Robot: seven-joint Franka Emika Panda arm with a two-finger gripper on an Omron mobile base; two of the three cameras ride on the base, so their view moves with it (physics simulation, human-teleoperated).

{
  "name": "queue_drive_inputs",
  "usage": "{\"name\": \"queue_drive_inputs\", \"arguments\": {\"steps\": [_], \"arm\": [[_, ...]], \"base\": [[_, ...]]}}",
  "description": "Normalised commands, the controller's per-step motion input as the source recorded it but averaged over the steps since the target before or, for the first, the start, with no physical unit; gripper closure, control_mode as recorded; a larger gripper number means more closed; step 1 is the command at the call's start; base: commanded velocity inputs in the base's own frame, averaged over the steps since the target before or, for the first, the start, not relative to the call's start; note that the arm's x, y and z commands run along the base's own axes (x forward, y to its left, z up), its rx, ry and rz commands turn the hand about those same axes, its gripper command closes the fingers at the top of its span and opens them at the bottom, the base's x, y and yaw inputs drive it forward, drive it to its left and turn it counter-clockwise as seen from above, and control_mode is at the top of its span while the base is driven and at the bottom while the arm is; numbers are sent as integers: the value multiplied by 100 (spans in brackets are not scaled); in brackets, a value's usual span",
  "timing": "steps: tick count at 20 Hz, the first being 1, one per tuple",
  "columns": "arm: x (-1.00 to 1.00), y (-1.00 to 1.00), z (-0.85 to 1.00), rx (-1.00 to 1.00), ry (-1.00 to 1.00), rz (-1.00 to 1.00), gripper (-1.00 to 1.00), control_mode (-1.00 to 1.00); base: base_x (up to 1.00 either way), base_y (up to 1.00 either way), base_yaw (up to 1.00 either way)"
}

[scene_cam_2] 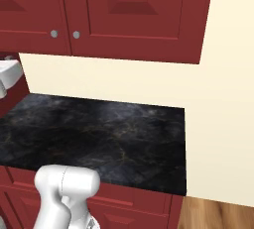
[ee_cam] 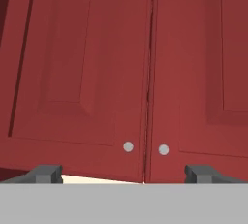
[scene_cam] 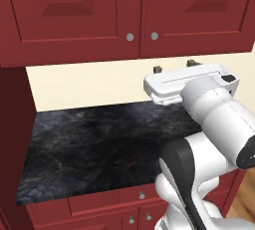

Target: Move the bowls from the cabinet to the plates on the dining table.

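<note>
My hand [scene_cam: 174, 67] hangs just below the cabinet [scene_cam: 124, 15], fingers spread as wide as they go and holding nothing. Seen from the hand, the two dark fingertips [ee_cam: 46, 173] sit apart at the bottom, pointing up at the cabinet's two shut red doors. The doors meet at a seam in the middle, with one small silver knob [ee_cam: 128, 146] on each side of it near their lower edge. The bowls cannot be seen with the doors shut. Below the cabinet, past a strip of cream wall [scene_cam: 94, 82], lies a black marble counter [scene_cam: 99, 144] with faint gold veins. Under the counter's front edge run red drawers [scene_cam: 99, 201] with silver knobs.
</note>
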Motion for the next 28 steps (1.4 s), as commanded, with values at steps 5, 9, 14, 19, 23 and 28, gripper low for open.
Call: {"name": "queue_drive_inputs", "arguments": {"steps": [5, 9, 14, 19, 23, 28], "arm": [[25, 0, -1, 0, -1, -6, -100, -100], [32, -3, -4, 0, 0, -12, -100, -100], [29, -1, -7, 0, 0, -7, -100, -100], [40, 0, -4, 0, 0, 0, -100, -100], [36, 0, -2, 0, 0, 0, -100, -100], [30, 0, -4, 0, 0, 0, -100, -100]], "base": [[0, 0, 0], [0, 0, 0], [0, 0, 0], [0, 0, 0], [0, 0, 0], [0, 0, 0]]}}
